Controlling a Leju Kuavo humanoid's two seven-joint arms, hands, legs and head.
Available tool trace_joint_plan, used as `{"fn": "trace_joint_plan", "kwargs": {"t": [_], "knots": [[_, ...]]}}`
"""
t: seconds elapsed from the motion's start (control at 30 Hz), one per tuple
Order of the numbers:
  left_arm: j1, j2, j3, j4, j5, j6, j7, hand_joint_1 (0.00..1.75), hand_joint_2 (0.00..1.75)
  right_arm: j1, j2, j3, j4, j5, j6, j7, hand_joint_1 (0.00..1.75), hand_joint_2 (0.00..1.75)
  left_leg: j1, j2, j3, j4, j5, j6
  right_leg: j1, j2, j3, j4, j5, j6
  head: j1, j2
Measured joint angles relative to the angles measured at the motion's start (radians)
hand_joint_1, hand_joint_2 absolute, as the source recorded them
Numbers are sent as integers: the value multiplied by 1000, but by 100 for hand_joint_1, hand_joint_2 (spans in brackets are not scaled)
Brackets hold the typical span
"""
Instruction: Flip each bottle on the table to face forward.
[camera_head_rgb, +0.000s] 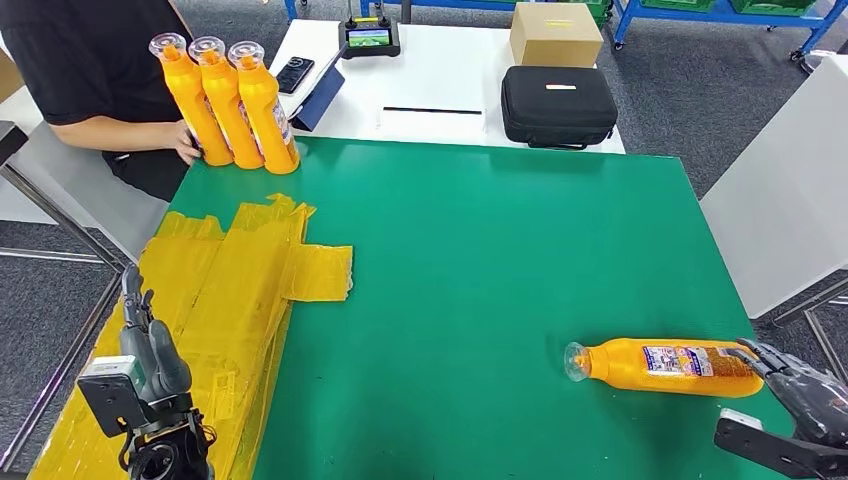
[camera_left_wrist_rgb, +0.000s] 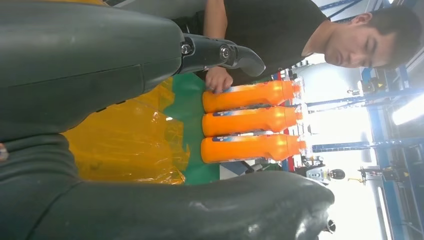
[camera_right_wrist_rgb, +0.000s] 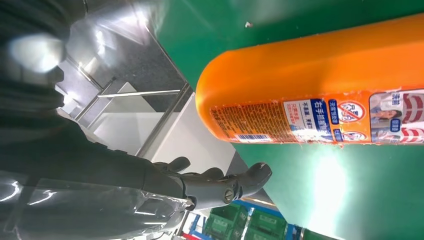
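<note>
Lower right: R hand (camera_head_rgb: 805, 385), fingers (camera_right_wrist_rgb: 250, 177) spread & holding nothing, just beside base of orange bottle (camera_head_rgb: 665, 366) lying on green counter (camera_head_rgb: 480, 260), cap toward frame left. Lower left: L hand (camera_head_rgb: 150, 355) open over yellow plastic sheet (camera_head_rgb: 230, 290). Upper left: three upright orange bottles (camera_head_rgb: 235, 105), person's hand (camera_head_rgb: 187, 142) touching them.

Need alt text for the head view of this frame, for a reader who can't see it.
An orange bottle lies on its side near the right of a green table, its base beside the robot's right hand. Three more orange bottles stand at the far left corner, a person's hand on them. The left hand hovers over yellow plastic sheeting.
</note>
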Motion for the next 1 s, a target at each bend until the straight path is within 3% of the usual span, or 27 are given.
{"fn": "trace_joint_plan", "kwargs": {"t": [0.3,0.47,0.6,0.63,0.73,0.77,1.0], "knots": [[0,0,0,5,12,-10,0,0,0,-91,-9,147,162,-9,-112,90,0,175,0,0,0,0,0,0,0,0,0,0,0,0,0,0],[-11,0,-8,16,21,-12,0,0,0,-228,-23,295,389,-13,-239,141,0,175,0,2,2,0,1,0,1,1,1,0,1,0,0,0],[-16,1,-18,27,23,-9,0,0,0,-331,-32,400,548,-22,-288,155,0,175,3,9,9,0,-2,-1,3,7,7,-3,2,-2,1,0],[-18,1,-19,29,25,-8,0,0,0,-348,-35,419,576,-26,-294,156,35,175,3,11,11,0,-3,-1,4,9,8,-4,2,-3,1,0],[-20,2,-21,33,33,-6,0,0,0,-394,-39,468,645,-32,-297,159,166,175,5,18,16,-1,-6,-2,6,17,12,-7,2,-4,0,0],[-20,2,-22,33,37,-4,0,0,0,-410,-36,485,668,-30,-293,163,175,175,7,21,18,-1,-8,-2,7,19,13,-9,2,-5,0,0],[-10,2,-29,16,51,14,0,0,0,-513,5,606,815,-8,-285,220,175,175,28,47,41,-4,-17,-4,28,24,31,-23,-33,-13,2,0]]}}
